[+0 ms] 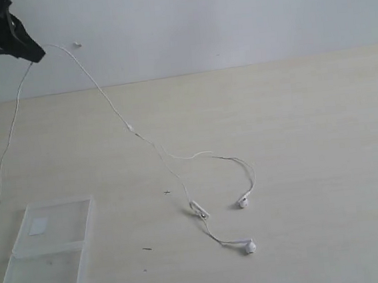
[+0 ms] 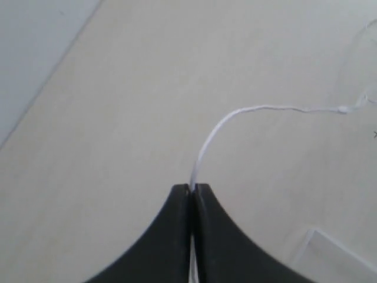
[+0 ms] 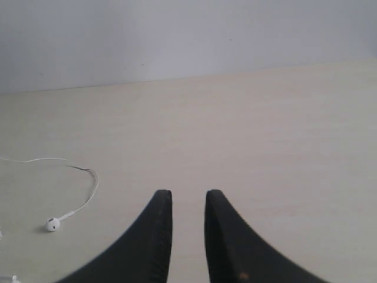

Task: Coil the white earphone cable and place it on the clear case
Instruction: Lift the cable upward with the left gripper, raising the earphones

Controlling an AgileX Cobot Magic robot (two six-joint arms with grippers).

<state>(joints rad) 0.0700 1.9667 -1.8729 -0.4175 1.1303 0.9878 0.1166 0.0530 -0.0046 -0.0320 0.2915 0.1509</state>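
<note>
My left gripper [image 1: 35, 54] hangs high at the top left of the exterior view, shut on the white earphone cable [image 1: 112, 107]. From the grip one strand slopes down right to the inline remote [image 1: 199, 211] and two earbuds [image 1: 244, 202] on the table; another strand [image 1: 8, 142] drops left to the table. The left wrist view shows the cable [image 2: 207, 141] coming out of my shut left gripper [image 2: 192, 187]. The clear case [image 1: 58, 244] lies open and flat at the front left. My right gripper [image 3: 188, 194] is open and empty over bare table, with one earbud [image 3: 52, 224] off to its side.
The pale wooden table [image 1: 309, 136] meets a white wall [image 1: 230, 17] at the back. A corner of the case [image 2: 330, 250] shows in the left wrist view. A few small dark specks [image 1: 147, 249] lie on the table near the case.
</note>
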